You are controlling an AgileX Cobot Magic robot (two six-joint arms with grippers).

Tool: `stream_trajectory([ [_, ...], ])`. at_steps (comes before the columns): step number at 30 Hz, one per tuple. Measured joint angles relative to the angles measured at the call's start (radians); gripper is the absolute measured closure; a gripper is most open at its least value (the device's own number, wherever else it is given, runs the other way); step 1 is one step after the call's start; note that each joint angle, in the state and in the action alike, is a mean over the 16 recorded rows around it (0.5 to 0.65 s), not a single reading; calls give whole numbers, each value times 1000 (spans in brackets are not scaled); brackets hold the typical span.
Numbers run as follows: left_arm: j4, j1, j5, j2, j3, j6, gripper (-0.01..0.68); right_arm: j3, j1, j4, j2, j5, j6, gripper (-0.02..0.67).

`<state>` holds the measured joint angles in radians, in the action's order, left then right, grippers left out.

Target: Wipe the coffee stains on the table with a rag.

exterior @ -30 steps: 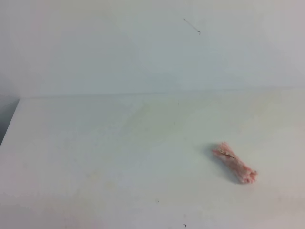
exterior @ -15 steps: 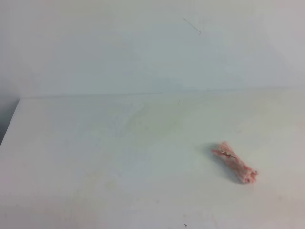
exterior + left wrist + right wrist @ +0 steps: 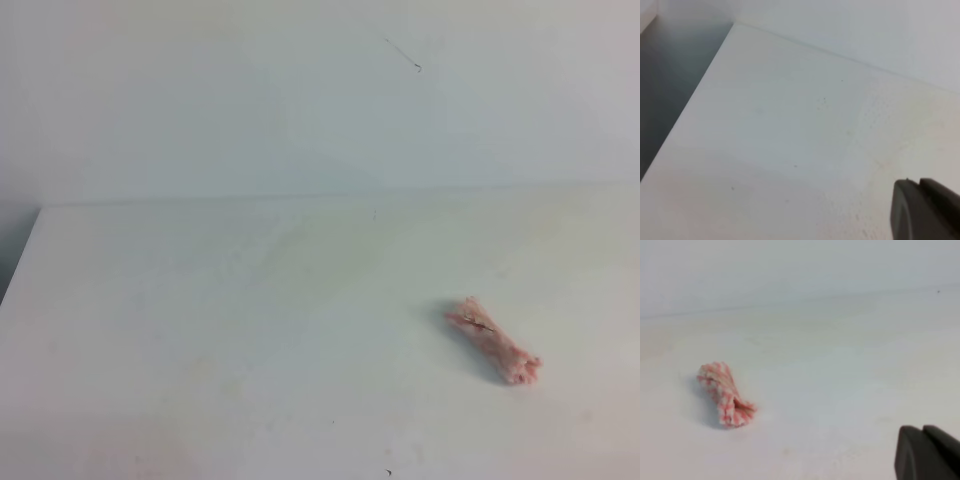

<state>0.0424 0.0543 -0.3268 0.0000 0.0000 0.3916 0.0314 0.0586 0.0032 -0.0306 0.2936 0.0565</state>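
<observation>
Nearest the right wrist camera, at the bottom right corner of its view, the right gripper [image 3: 927, 452] shows as two dark fingers pressed together with only a thin seam between them, holding nothing. Farther out on the table [image 3: 840, 370], to the left of that view, the rag [image 3: 724, 394] lies alone as a rolled pink-and-white bundle, well apart from the gripper. Seen from the left wrist camera, the left gripper [image 3: 925, 210] sits low in the corner over bare tabletop [image 3: 790, 125]; its dark fingers seem close together, but I cannot tell whether they are fully pressed. From the high view, the rag [image 3: 492, 340] rests right of centre, slanting toward the near right, and no distinct coffee blotch shows, only faint yellowish smears [image 3: 340, 262] toward the middle.
</observation>
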Motion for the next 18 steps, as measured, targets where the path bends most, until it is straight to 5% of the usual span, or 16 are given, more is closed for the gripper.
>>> stream_trajectory([
  [18, 0, 0, 0, 0, 0, 0, 672, -1, -100, -80, 0, 17, 80, 653],
])
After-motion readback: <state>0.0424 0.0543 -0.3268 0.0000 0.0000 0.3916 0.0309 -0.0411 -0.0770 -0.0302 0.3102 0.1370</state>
